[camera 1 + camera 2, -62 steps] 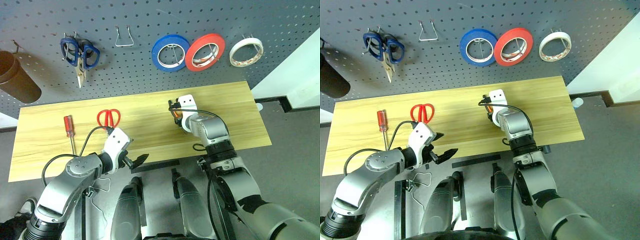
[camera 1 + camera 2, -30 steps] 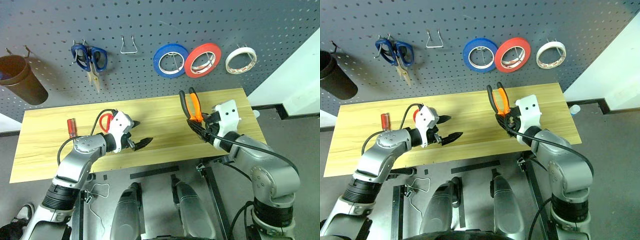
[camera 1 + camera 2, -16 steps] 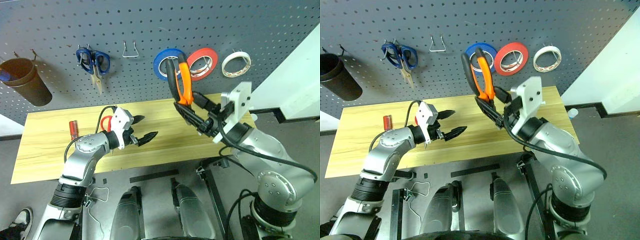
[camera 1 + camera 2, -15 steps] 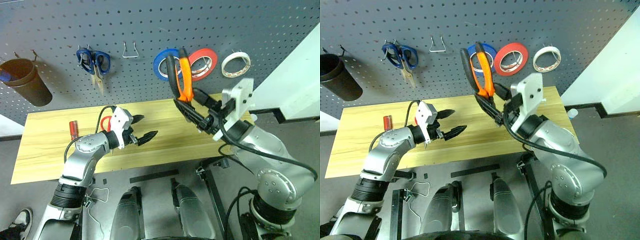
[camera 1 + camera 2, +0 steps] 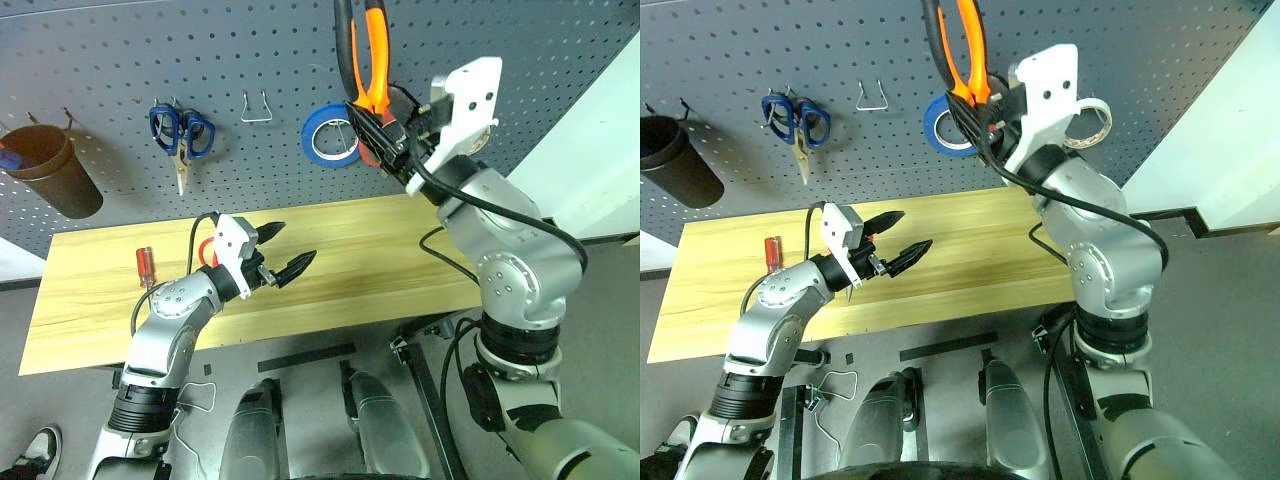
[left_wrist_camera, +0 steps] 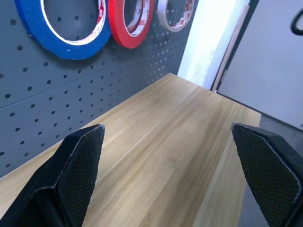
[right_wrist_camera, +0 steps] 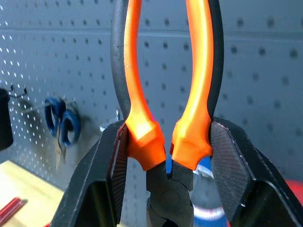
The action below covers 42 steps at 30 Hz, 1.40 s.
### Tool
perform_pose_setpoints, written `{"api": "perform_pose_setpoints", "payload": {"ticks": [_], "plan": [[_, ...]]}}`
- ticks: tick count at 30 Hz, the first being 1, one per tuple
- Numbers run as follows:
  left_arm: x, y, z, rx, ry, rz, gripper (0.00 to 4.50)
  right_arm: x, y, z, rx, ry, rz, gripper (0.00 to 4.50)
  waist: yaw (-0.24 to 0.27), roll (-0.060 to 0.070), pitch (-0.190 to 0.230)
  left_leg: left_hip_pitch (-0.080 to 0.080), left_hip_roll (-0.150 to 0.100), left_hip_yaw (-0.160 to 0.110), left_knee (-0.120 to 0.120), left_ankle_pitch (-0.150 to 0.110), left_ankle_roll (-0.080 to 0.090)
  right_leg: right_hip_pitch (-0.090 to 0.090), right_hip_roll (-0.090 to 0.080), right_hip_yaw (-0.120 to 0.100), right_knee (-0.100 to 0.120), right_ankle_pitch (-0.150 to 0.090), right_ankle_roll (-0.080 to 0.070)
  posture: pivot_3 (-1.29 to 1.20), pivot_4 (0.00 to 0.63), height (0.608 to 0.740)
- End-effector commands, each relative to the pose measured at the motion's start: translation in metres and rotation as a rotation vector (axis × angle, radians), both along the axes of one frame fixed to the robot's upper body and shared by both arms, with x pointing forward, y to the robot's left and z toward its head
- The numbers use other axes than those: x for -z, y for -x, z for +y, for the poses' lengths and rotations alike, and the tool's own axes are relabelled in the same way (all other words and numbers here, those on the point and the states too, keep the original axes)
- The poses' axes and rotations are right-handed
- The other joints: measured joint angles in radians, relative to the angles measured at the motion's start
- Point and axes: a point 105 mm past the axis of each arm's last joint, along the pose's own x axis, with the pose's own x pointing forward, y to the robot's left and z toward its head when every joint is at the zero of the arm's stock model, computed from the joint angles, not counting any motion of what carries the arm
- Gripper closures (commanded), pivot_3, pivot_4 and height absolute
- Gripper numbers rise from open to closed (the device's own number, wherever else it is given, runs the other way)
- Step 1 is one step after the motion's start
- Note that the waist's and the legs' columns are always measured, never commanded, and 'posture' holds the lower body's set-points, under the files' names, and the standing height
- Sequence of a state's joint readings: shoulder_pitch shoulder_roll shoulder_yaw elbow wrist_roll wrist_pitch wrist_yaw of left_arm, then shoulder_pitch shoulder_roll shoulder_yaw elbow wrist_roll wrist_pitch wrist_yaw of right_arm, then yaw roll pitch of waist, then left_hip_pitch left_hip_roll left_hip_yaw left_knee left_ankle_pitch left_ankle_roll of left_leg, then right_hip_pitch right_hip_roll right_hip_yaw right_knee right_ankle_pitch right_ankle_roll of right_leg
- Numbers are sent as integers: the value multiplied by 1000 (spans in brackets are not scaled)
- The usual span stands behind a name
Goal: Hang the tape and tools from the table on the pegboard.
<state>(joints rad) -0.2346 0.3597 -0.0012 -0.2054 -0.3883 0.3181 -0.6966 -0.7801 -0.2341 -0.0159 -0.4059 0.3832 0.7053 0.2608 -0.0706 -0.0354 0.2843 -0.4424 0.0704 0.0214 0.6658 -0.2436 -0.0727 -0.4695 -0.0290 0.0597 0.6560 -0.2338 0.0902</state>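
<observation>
Pliers (image 5: 365, 50) clamped in right claw (image 7: 168, 156), handles up, held in front of pegboard (image 5: 120, 60). Left claw (image 5: 283, 250) spread wide, nothing gripped, over tabletop (image 5: 400, 250).

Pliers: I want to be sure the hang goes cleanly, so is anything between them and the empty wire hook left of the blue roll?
Nothing visible does. The right end effector holds the pliers up before the pegboard; only bare board lies between them and the empty wire hook. The blue roll hangs lower.
</observation>
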Motion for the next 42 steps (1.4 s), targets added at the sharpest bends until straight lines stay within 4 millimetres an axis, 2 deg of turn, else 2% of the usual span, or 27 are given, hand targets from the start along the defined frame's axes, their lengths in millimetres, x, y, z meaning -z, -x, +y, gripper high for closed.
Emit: {"api": "perform_pose_setpoints", "payload": {"ticks": [1,8,14,19,28,33,42], "plan": [[-12,5,2,-12,25,-58,0,-23,7,6,-31,-13,-109,2386,1,0,0,0,0,0,0,0,0,0,0,0,0,0,0,-72,186,721],[-17,4,1,-35,48,-81,0,-37,-4,23,-56,-29,-155,2386,0,0,-1,0,0,0,1,0,0,0,0,0,2,0,0,-61,188,721],[-18,5,-7,-34,63,-105,0,-49,-20,36,-53,-61,-185,2386,2,0,-1,1,0,0,1,0,0,0,0,0,5,0,0,-44,194,721],[-24,5,-17,-36,91,-134,0,-54,-27,56,-92,-78,-197,2386,2,0,-1,1,0,0,2,0,0,0,0,0,6,0,0,-25,202,721],[-36,8,-29,-66,139,-174,0,-57,-33,85,-156,-100,-182,2386,5,0,-1,1,0,0,2,0,0,-1,0,0,7,0,0,-4,234,721],[-48,10,-26,-107,170,-200,0,-56,-40,94,-165,-105,-161,2386,7,0,-1,1,0,0,2,0,0,-1,0,0,7,0,0,-2,267,721],[-51,20,-28,-133,184,-188,0,-52,-49,106,-174,-112,-128,2386,14,2,1,1,0,0,2,0,0,-1,0,0,7,0,0,8,302,721]]}}
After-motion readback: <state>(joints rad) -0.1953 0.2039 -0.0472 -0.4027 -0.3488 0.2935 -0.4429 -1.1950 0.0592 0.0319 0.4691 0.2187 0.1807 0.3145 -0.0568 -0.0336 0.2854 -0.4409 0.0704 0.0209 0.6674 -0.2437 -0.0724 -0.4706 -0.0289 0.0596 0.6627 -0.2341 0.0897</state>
